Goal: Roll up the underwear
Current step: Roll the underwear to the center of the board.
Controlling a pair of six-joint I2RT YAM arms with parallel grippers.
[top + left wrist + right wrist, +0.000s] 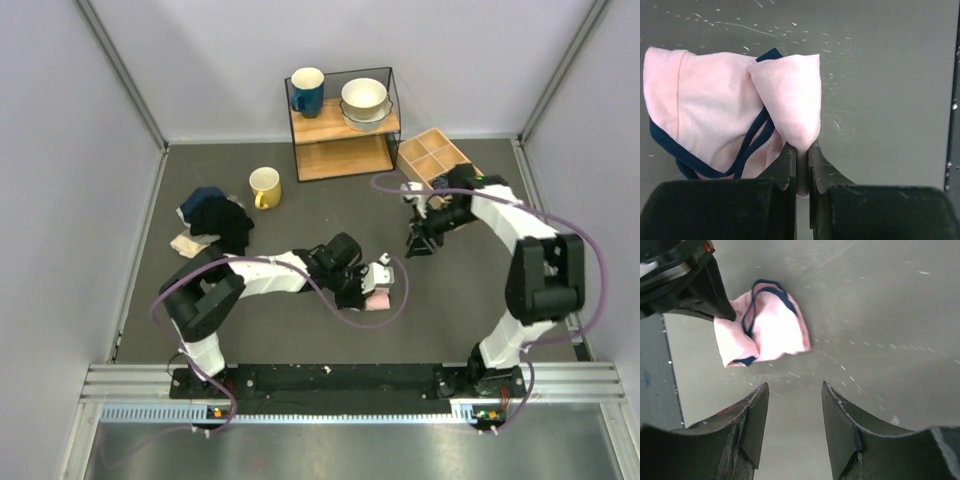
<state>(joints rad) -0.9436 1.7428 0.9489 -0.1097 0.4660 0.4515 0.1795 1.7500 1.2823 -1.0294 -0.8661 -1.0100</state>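
Observation:
The underwear (720,120) is a small light-pink brief with dark navy edging, lying partly folded on the grey table; it also shows in the top view (377,299) and the right wrist view (765,330). My left gripper (802,150) is shut on a folded corner of the underwear, with pink fabric pinched between the jaws. My right gripper (794,390) is open and empty, above the table to the right of the underwear and apart from it; in the top view it (420,243) is right of centre.
A yellow mug (265,187) stands at the back left. A pile of black garments and a beige cloth (215,222) lies left. A wooden shelf (343,125) holds a blue mug and bowls. A wooden divided tray (432,155) sits at the back right.

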